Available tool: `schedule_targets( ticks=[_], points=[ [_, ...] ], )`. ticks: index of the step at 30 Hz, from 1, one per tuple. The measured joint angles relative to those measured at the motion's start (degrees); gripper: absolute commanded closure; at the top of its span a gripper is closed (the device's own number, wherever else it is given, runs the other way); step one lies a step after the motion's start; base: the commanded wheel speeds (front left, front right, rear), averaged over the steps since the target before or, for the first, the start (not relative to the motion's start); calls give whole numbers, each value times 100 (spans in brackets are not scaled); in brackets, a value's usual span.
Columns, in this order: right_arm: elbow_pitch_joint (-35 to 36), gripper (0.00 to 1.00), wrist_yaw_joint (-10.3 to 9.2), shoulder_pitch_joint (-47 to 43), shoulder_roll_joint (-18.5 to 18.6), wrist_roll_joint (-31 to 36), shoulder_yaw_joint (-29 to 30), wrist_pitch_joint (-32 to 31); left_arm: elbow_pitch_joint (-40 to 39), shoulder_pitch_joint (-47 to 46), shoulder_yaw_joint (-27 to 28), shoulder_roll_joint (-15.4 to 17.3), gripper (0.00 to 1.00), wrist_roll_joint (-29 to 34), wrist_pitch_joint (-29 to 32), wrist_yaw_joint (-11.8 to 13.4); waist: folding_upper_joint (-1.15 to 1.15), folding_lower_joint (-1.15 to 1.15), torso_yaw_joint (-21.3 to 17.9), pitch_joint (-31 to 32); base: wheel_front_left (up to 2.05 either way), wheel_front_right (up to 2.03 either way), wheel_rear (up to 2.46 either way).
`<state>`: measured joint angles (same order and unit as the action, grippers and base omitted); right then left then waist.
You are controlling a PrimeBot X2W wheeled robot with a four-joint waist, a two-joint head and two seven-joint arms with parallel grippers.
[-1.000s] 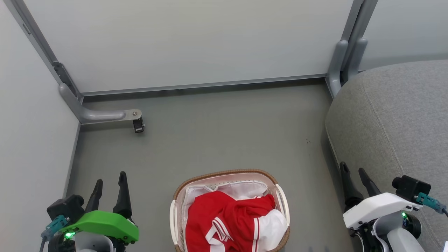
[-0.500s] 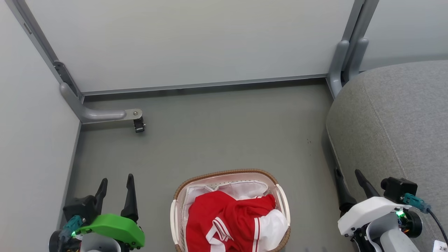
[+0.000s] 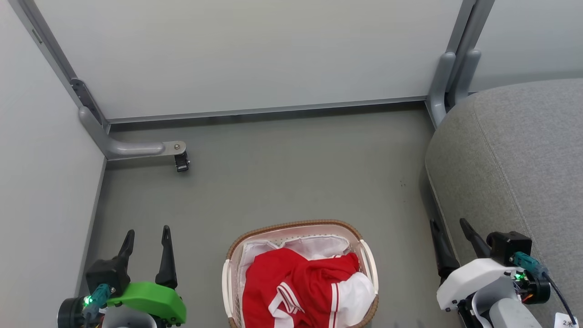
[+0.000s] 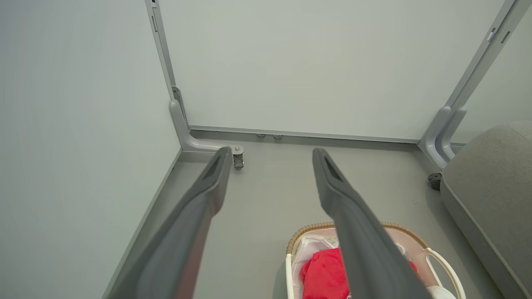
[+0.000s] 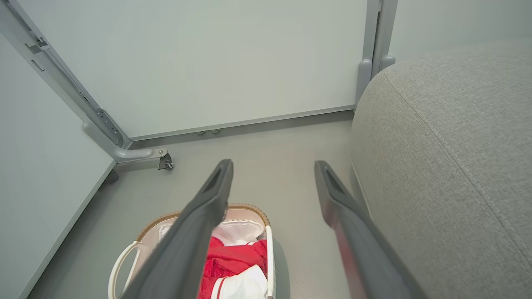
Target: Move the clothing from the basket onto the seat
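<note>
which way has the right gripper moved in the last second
Yes: left and slightly down the head view, the right gripper now nearer the basket, which stayed put.

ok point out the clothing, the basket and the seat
clothing (image 3: 296, 282): head view, on its red folds
basket (image 3: 291, 223): head view, on the brown far rim
seat (image 3: 524, 150): head view, on the bare grey cushion top

The grey floor (image 3: 296, 182) carries the basket (image 3: 291, 224), with the seat (image 3: 514, 155) near it.
</note>
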<state>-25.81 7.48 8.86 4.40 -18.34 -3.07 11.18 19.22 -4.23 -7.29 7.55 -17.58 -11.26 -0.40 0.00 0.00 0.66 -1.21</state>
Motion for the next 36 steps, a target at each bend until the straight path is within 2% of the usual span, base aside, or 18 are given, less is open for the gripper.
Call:
schedule_targets(
  ticks=[11, 21, 36],
  points=[
    [-77, 0, 0, 2, -57, 560, 131, 146, 29, 24, 221, -136, 0, 467, -127, 2, 0, 0, 11, -13, 0, 0, 0],
    [-197, 0, 1, 2, -110, 1054, 312, 250, 74, 115, 383, -229, 0, 998, -243, -149, 0, 0, 24, -18, 0, 0, 0],
    [-209, 0, 2, 124, -147, 1636, 297, 381, 126, 126, 443, -316, 0, 1577, -378, -243, 0, 0, -1, -182, 0, 0, 0]
  ],
)
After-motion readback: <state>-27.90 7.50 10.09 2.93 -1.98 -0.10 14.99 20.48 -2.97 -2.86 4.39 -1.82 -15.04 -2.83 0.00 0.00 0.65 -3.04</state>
